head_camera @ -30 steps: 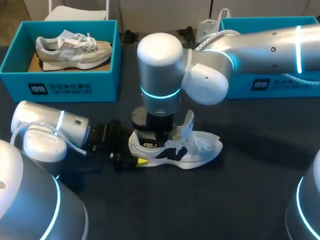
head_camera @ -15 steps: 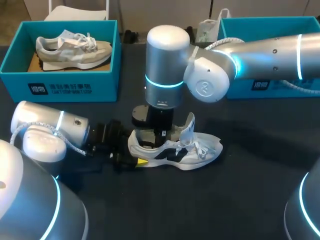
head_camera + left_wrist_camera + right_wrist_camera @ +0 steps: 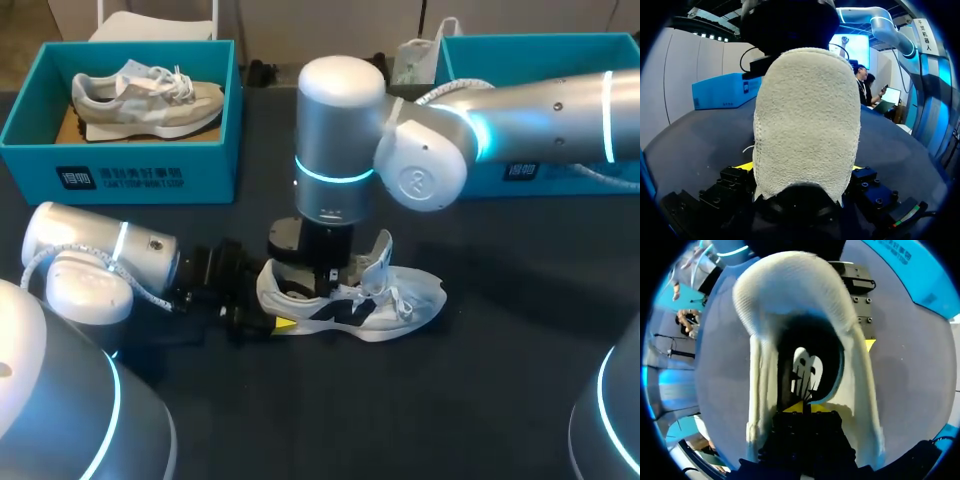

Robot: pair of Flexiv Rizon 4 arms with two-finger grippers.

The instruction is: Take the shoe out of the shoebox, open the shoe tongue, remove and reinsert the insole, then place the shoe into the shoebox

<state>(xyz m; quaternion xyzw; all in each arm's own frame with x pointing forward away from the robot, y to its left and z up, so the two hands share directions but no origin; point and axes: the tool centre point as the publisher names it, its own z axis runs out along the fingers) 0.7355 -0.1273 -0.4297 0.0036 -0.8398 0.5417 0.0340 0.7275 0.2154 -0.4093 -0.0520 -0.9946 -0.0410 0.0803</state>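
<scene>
Shoe lies near the middle of the table, its long axis along the near edge: heel toward the left edge, toe toward the right. The left gripper clamps the heel from the left. The right gripper points straight down into the opening onto the insole, tips pinched together; whether they grasp the insole I cannot tell.

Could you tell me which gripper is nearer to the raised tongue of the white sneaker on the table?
Right. The right gripper is down in the opening of the white lace-up sneaker, just behind the raised tongue; the left gripper is at the heel, farther off.
</scene>
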